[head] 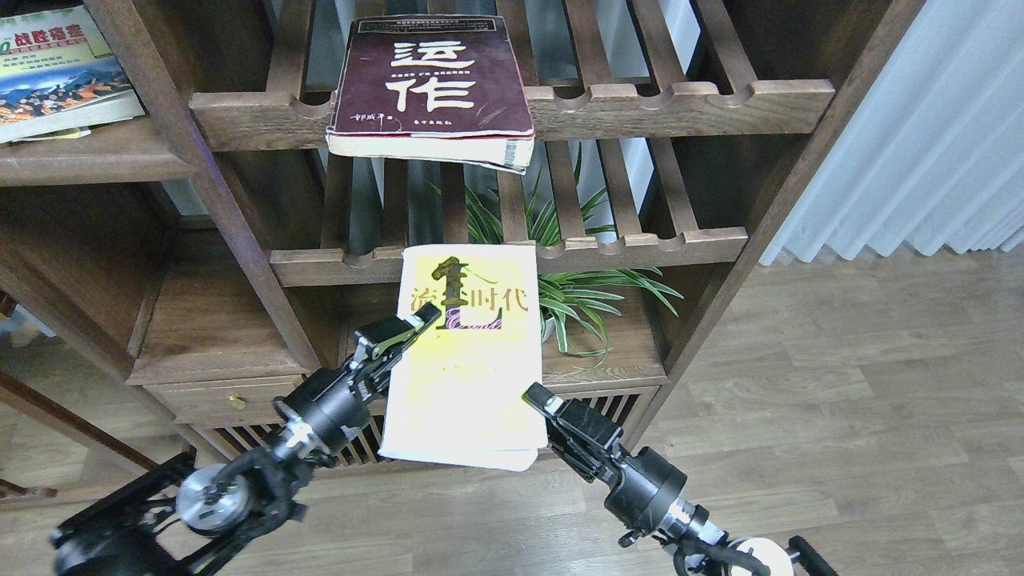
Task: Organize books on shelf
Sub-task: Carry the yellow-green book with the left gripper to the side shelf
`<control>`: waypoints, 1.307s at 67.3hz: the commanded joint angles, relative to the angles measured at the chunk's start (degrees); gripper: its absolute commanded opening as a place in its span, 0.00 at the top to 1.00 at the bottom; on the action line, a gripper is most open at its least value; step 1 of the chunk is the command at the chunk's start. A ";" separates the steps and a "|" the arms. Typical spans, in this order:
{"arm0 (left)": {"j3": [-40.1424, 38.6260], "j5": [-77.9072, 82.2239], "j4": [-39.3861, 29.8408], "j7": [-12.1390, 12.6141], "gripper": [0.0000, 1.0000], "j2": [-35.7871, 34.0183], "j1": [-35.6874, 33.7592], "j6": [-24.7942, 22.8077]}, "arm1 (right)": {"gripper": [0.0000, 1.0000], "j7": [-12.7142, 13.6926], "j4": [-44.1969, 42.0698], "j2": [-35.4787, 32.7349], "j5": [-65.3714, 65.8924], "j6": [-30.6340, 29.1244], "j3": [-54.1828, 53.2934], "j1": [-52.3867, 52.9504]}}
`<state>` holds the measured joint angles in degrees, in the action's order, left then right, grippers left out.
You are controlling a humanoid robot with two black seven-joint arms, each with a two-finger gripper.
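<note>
Books sit in three places. Far left, the "300" paperback (56,72) lies on the solid shelf (88,160). The left tool (400,332) pinches the left edge of the yellow-green book (464,360), held in the air in front of the bookcase, cover up, long axis near to far, title at the far end. It looks light and floppy, so grip near the spine. The maroon book (432,80) overhangs a slatted rack. The right tool (538,398) meets the yellow-green book's right edge; its opening cannot be made out.

Green spider plant (588,296) behind the slatted racks (640,240), on the lower ledge. White curtain (928,136) at right, wooden floor (840,384) below, small drawer (232,398) at lower left.
</note>
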<state>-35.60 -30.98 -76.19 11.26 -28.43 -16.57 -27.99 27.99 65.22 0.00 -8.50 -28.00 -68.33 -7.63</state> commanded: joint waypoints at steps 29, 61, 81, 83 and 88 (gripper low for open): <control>-8.78 0.92 -9.41 2.54 0.99 -40.82 2.86 -0.01 | 0.00 0.01 -8.18 0.00 -0.02 0.00 1.27 4.12; -20.21 0.92 -8.63 2.45 0.99 -58.58 2.68 -0.01 | 0.00 0.01 -9.59 0.00 -0.11 0.00 1.01 5.44; -26.80 0.48 -3.27 2.45 0.99 -61.66 1.19 -0.01 | 0.00 0.01 -9.59 0.00 -0.11 0.00 0.92 5.70; -27.15 0.48 -2.65 2.45 0.99 -61.66 0.49 -0.01 | 0.00 0.01 -9.59 0.00 -0.11 0.00 0.92 5.70; -27.07 0.57 -1.68 2.54 0.99 -61.74 -1.54 -0.01 | 0.00 0.01 -9.59 0.00 -0.11 0.00 0.92 5.70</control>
<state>-62.05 -30.48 -79.75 13.70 -89.91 -15.52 -28.01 28.00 55.63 0.00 -8.62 -28.00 -67.41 -1.94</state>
